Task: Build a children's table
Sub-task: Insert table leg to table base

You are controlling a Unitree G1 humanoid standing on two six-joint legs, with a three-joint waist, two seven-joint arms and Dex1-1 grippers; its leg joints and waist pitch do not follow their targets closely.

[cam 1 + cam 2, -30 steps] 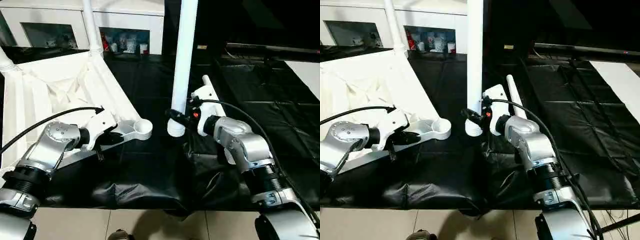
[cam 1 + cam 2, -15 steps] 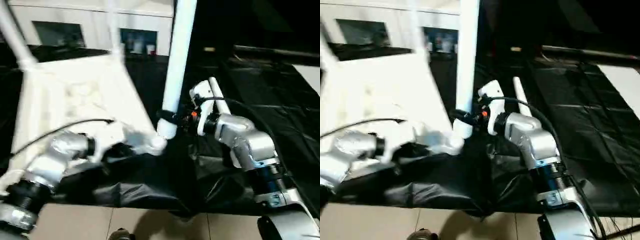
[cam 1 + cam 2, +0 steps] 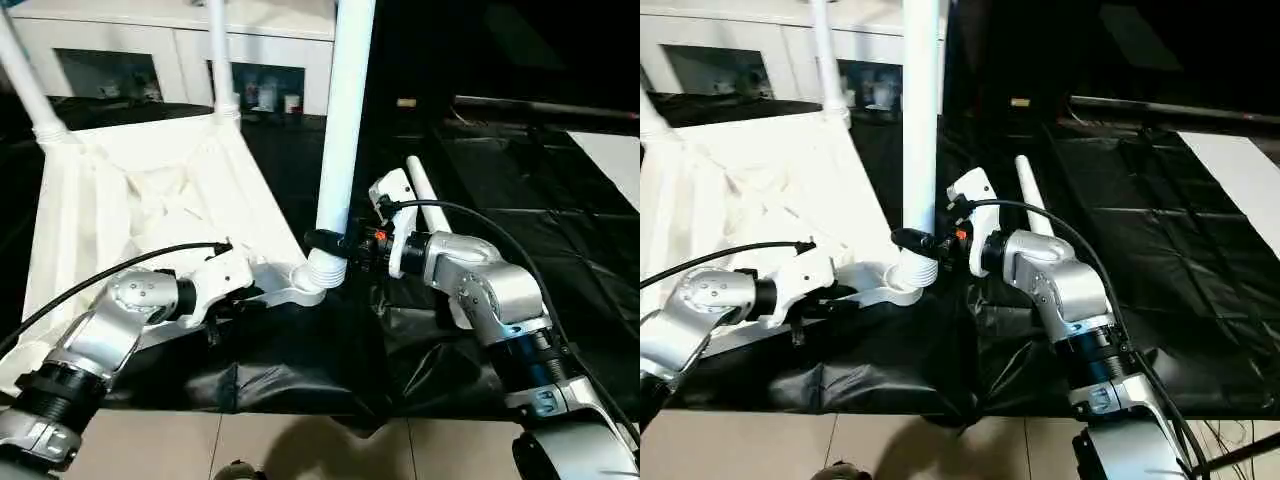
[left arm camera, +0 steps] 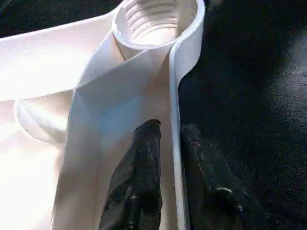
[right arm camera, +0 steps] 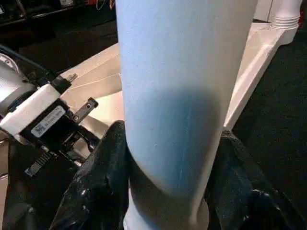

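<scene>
- Upside down on the black sheet (image 3: 300,380) lies the white tabletop (image 3: 130,190), ribbed underside up, with its near-right corner socket (image 4: 156,21) as the landmark.
- Directly over that socket stands a long white leg (image 3: 340,130), nearly upright, its ribbed lower end (image 3: 326,268) at the socket's mouth; whether it is seated cannot be told.
- Clamped around this leg just above the ribbed end is the right gripper (image 3: 335,242); its 2 black fingers (image 5: 103,187) press on opposite sides of the tube.
- Just left of the socket along the tabletop's edge sits the left gripper (image 4: 175,143), narrowly parted, 1 finger (image 4: 139,182) inside the thin white rim (image 4: 173,120) and the other outside it; whether they pinch the rim cannot be told.
- Farther from the socket, 2 more legs (image 3: 222,55) (image 3: 28,85) rise from the tabletop's far corners.
- Right of the socket, beyond the right gripper, a 4th leg (image 3: 427,205) lies flat on the sheet.
- Behind the tabletop stands a white glass-door cabinet (image 3: 120,45).
</scene>
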